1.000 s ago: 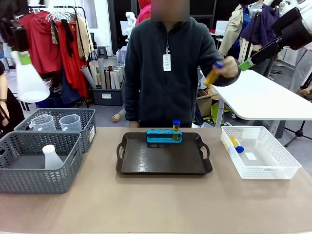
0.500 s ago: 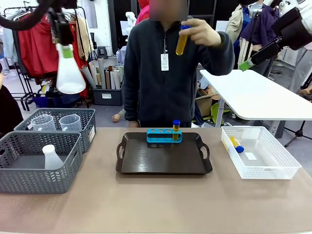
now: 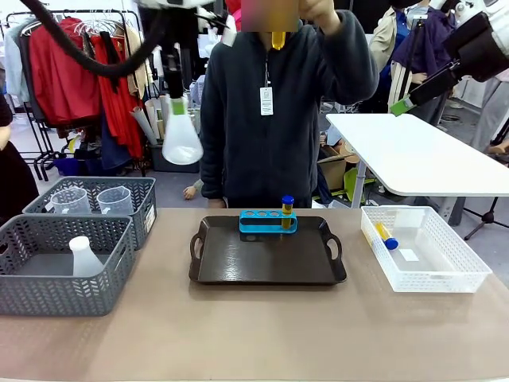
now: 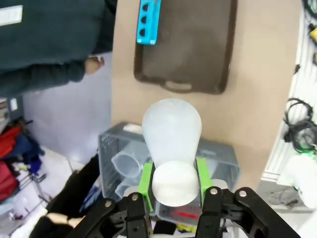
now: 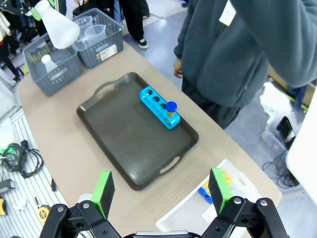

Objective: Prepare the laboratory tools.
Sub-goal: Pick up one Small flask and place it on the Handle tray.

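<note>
My left gripper [image 3: 176,102] is shut on the neck of a translucent white conical flask [image 3: 182,141], which hangs base-down high above the table, left of the dark tray [image 3: 266,267]. In the left wrist view the green pads [image 4: 145,179] clamp the flask [image 4: 171,126] above the grey baskets. A blue rack [image 3: 268,222] on the tray holds one yellow tube with a blue cap [image 3: 287,209]. The person holds another tube [image 3: 277,37] up near their head. My right gripper [image 5: 162,191] is open and empty, high at the right [image 3: 406,103].
Two grey baskets [image 3: 48,298] stand at the left. The near one holds a second flask [image 3: 83,256] and the far one holds two clear jugs [image 3: 115,200]. A white mesh basket [image 3: 445,278] at the right holds a tube [image 3: 386,235]. The person stands behind the tray.
My left arm has carried the flask to the right, from the far left toward the tray. The person's hand has lifted its tube from chest height up near their head.
</note>
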Motion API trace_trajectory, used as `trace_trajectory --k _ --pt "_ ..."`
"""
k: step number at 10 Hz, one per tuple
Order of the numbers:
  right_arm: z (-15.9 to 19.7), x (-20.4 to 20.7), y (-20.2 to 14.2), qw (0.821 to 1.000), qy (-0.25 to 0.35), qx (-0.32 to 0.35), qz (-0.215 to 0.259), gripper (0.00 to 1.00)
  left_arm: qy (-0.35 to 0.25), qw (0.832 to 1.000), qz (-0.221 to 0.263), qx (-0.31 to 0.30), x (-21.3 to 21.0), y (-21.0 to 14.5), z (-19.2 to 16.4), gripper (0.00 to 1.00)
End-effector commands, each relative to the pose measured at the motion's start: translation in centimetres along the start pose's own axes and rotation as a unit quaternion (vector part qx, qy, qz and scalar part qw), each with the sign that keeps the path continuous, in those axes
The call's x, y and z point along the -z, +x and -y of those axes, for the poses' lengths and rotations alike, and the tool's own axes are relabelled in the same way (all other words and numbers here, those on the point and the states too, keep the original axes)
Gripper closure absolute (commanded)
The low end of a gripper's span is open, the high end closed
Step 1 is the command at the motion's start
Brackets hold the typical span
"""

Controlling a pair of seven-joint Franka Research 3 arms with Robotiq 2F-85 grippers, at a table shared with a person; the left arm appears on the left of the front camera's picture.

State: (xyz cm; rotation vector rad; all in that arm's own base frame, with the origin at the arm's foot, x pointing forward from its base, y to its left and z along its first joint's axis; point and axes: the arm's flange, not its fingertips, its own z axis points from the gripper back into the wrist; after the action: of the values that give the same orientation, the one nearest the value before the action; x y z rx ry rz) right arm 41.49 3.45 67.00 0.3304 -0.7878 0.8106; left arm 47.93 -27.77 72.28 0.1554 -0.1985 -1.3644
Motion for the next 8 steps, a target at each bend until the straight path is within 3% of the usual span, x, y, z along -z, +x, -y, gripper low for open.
trace_trajectory --k 1,4,8 --pt "0.0 -0.1 0.1 1.000 0.007 0.000 0.008 0.00 -0.007 1.000 0.018 0.010 0.4 2.1 -0.6 1.00" --pt "0.0 -0.1 0.1 1.000 0.007 0.000 0.008 0.00 -0.015 0.999 0.025 0.021 2.3 4.2 -0.9 1.00" --pt "0.0 -0.1 0.1 1.000 0.007 0.000 0.008 0.00 -0.011 1.000 0.015 0.025 3.4 4.0 -0.3 1.00"
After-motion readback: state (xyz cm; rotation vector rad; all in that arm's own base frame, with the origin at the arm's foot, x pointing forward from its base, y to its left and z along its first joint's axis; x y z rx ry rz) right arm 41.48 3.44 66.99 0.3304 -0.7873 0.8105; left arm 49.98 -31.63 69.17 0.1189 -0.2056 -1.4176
